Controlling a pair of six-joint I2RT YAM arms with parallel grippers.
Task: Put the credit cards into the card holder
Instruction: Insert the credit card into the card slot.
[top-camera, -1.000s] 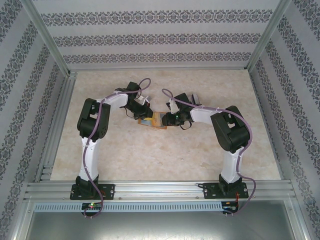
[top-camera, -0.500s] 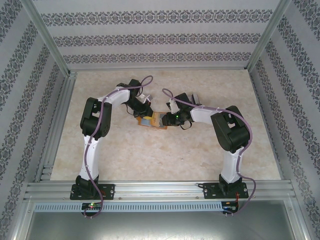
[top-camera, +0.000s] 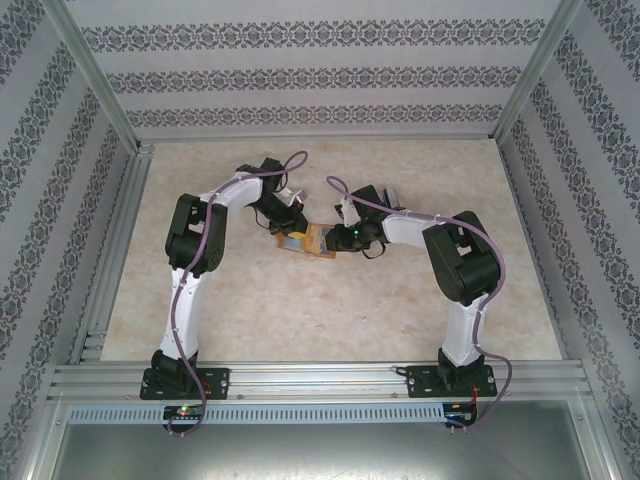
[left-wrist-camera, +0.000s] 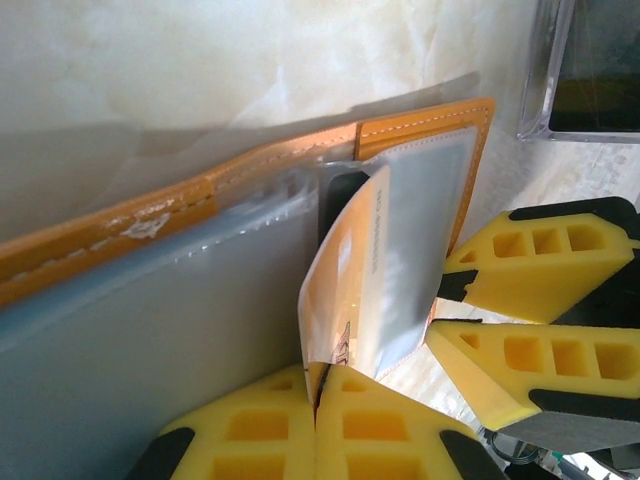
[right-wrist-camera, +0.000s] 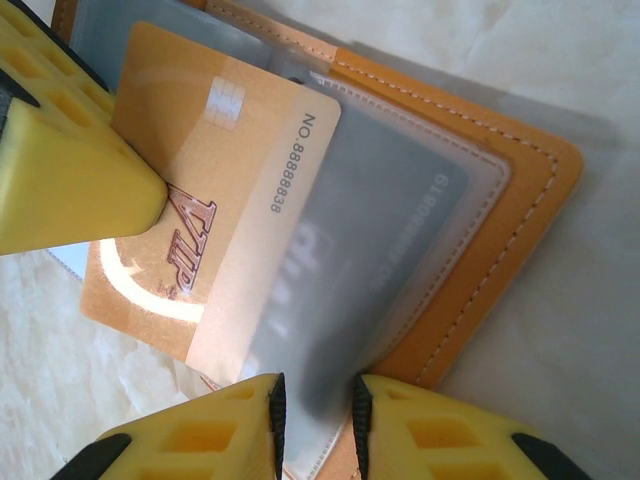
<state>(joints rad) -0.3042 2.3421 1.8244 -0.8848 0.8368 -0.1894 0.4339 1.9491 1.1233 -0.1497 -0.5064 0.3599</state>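
Toward the far middle of the bench (top-camera: 250, 300), both arms are seen bent inward over the card holder (top-camera: 310, 242), which lies opened on the surface between them.

At the left, the left arm (top-camera: 190, 240) is angled toward the holder. The left tool (left-wrist-camera: 317, 388) is found fully closed, its yellow fingers (left-wrist-camera: 250, 430) pressed together on one edge of a gold card (right-wrist-camera: 220, 170). The gold card is held tilted, not flat, over the holder's inner face, with its free end against a frosted pocket (right-wrist-camera: 480, 170). A chip, the letters VIP and a printed number are legible on its face. Whether that free end has passed beneath the pocket film cannot be determined.

At the centre, a darker grey card (right-wrist-camera: 400, 230) is observed inside the frosted pocket, its embossed digits showing through the film. The orange stitched border of the card holder is noted along the outer side of the pockets.

At the right, the right tool (right-wrist-camera: 315, 425) is recorded with its jaws narrowly apart and nothing clamped between the dark pads. The two tools are near one another but not touching. The right arm (top-camera: 455, 255) is folded inward from its base.

A clear-walled object (left-wrist-camera: 585, 70) is noted on the bench near the holder's corner. Its nature cannot be told.
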